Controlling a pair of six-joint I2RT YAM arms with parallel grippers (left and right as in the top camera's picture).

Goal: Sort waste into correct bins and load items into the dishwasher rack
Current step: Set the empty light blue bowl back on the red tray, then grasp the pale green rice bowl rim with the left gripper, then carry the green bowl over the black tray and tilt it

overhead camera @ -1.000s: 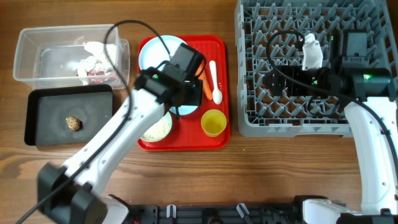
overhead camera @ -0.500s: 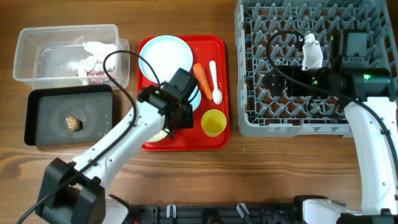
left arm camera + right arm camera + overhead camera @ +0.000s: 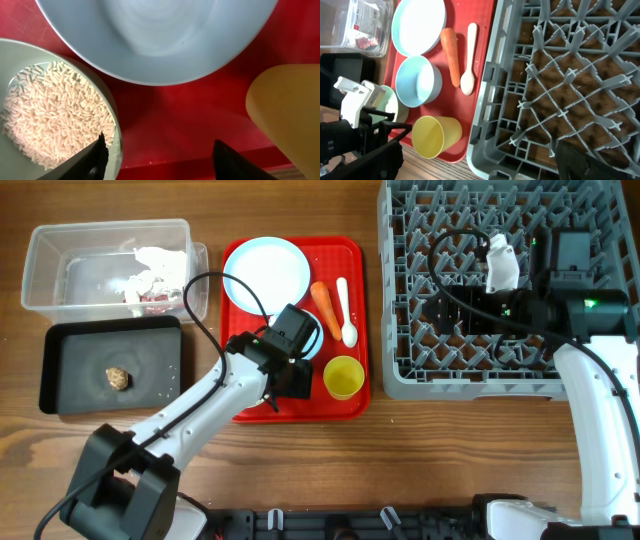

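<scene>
Brown wood-grain tabletop (image 3: 420, 450) all around, with the red tray (image 3: 330, 255) at its middle. Over the tray's near left corner, the left hand (image 3: 157, 155) is released and grips nothing; 1 finger (image 3: 95, 157) sits above the pale green bowl (image 3: 20, 55) of rice grains (image 3: 50, 120).

Also on the tray:
- blue bowl (image 3: 155, 40)
- plate (image 3: 265, 272)
- carrot (image 3: 323, 305)
- spoon (image 3: 345, 310)
- yellow cup (image 3: 343, 376)

Left of the tray, the clear tub (image 3: 60, 250) holds paper scraps (image 3: 145, 275) and the black tray (image 3: 70, 380) a brown lump (image 3: 119, 377). Right of the tray, the right hand (image 3: 445, 310) hangs over the grey rack (image 3: 470, 385), spread wide and empty. Print on 1 scrap is too small to read.
</scene>
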